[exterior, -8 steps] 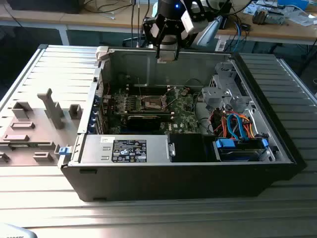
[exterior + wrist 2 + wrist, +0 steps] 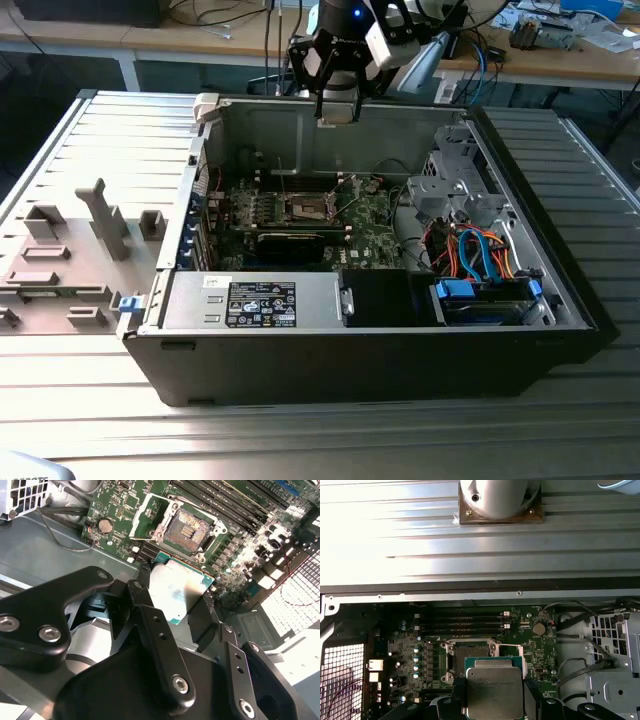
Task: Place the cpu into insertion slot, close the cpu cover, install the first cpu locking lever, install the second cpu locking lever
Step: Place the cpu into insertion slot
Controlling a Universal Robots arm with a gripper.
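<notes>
Starting at the exterior view's left, grey plastic fixtures [image 2: 60,260] sit on the ribbed metal table [image 2: 300,440], just beside an open computer case [image 2: 400,360] that lies on its side. Inside the case, a grey power box [image 2: 260,303] with a label runs along the near wall, and the green board [image 2: 370,235] lies flat behind it. The socket [image 2: 308,208] sits near the middle of the board. In the second wrist view its dark pin field lies bare, with a thin metal cover frame [image 2: 145,517] at one edge; I cannot tell whether that frame is raised or flat.

The gripper [image 2: 338,118] hangs over the far wall of the case, above the board. Its two black fingers [image 2: 150,625] are clamped on opposite edges of the chip [image 2: 175,590], which has its silvery top facing the cameras in both wrist views. The chip is in the air, clear of the board and not in the socket.

Further toward the exterior view's right stand a grey drive cage [image 2: 455,185] and a bundle of blue and orange cables [image 2: 480,250].
</notes>
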